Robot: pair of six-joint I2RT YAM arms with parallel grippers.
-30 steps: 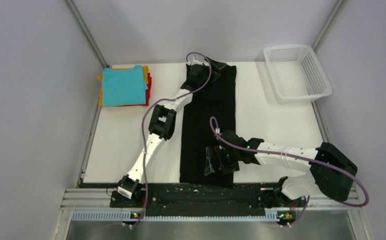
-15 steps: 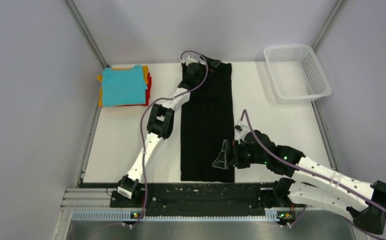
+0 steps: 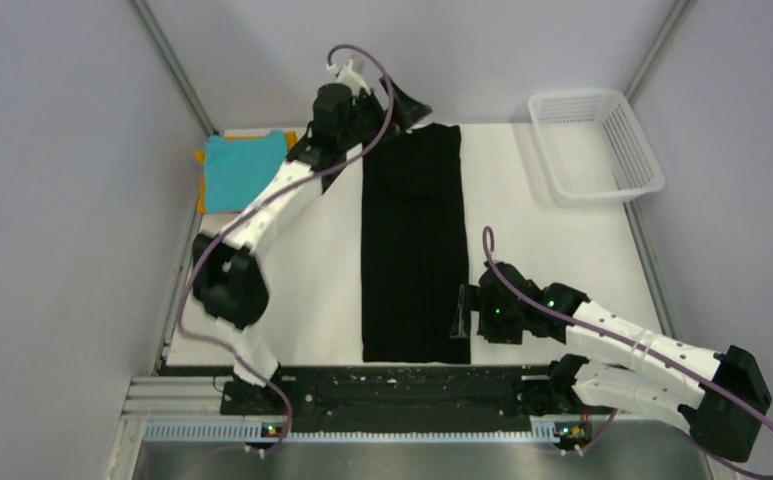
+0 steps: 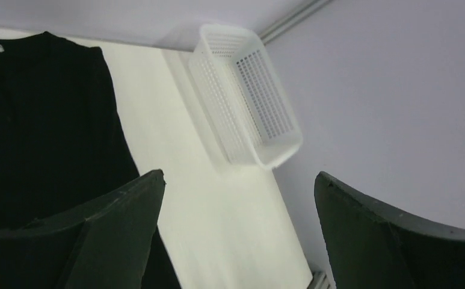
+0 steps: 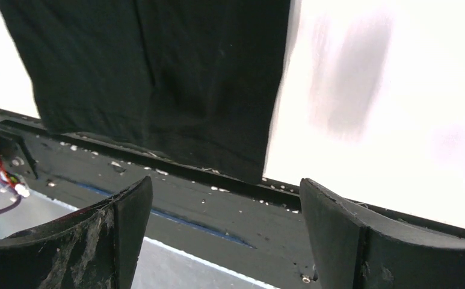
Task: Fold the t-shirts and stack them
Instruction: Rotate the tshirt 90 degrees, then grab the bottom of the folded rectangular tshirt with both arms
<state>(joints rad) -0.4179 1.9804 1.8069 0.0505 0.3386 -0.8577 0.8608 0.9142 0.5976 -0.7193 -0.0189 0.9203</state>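
The right claw point(image 3: 459, 314) is wide, with nothing between its fingers. It sits low at the lower middle of the top view, just beside the lower right corner of the black shirt point(image 3: 412, 240). In its own camera the right claw point(image 5: 225, 180) looks down on the hem, which reaches the counter's point(image 3: 542, 230) near edge and overlaps the dark rail point(image 5: 206, 205) there. The left claw point(image 3: 409, 108) is also wide and empty, raised above the shirt's far end at the upper middle of the frame. The shirt lies as a long narrow strip up the centre of the counter, so the step in hand is probably the crosswise fold. To do it well, the right claw should come in flat at the corner and pinch every layer of the hem. One finger has to slip under without catching the rail. The hem should then be carried straight up the strip so the side edges stay in line. The left claw could pin or take the far end so the strip does not slide. Further out, the finished stack, a teal shirt point(image 3: 232, 170) over an orange-yellow one point(image 3: 200, 185), sits at the upper left. The left arm's forearm crosses above its corner and partly hides it. The white basket point(image 3: 592, 145) at the upper right is well apart from the shirt.
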